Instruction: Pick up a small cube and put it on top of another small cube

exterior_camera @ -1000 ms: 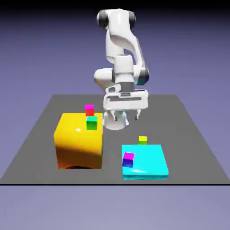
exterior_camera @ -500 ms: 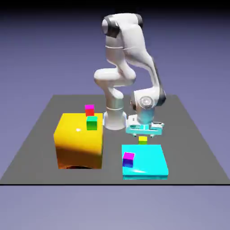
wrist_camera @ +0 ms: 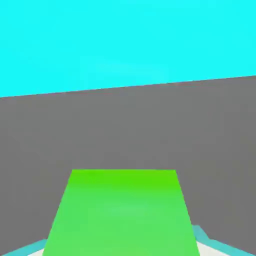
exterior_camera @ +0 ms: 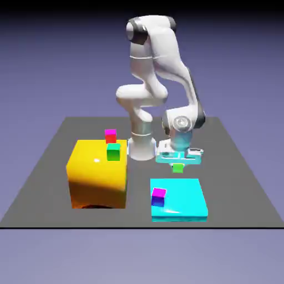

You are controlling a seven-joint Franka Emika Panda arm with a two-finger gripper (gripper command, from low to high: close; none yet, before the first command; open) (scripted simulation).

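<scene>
The small cube (exterior_camera: 177, 168), lime-green on its sides, hangs between the fingers of my gripper (exterior_camera: 177, 165), which is shut on it just above the table, behind the cyan slab. In the hand view its green face (wrist_camera: 122, 215) fills the bottom middle and hides most of the fingertips. The other small cube (exterior_camera: 110, 136), magenta on top with red sides, stands at the far edge of the big yellow block (exterior_camera: 97, 177), to the exterior view's left of my gripper. I cannot tell whether it rests on the block or behind it.
A green cube with a teal top (exterior_camera: 113, 152) sits on the yellow block. A magenta-topped cube with blue sides (exterior_camera: 158, 197) rests on the flat cyan slab (exterior_camera: 186, 202), whose top also shows in the hand view (wrist_camera: 125, 40). The robot's base (exterior_camera: 141, 147) stands between the blocks, farther back.
The arm swung down to the small cube behind the cyan slab. The gripper closed on it, and the cube now sits slightly higher than half a second ago.
</scene>
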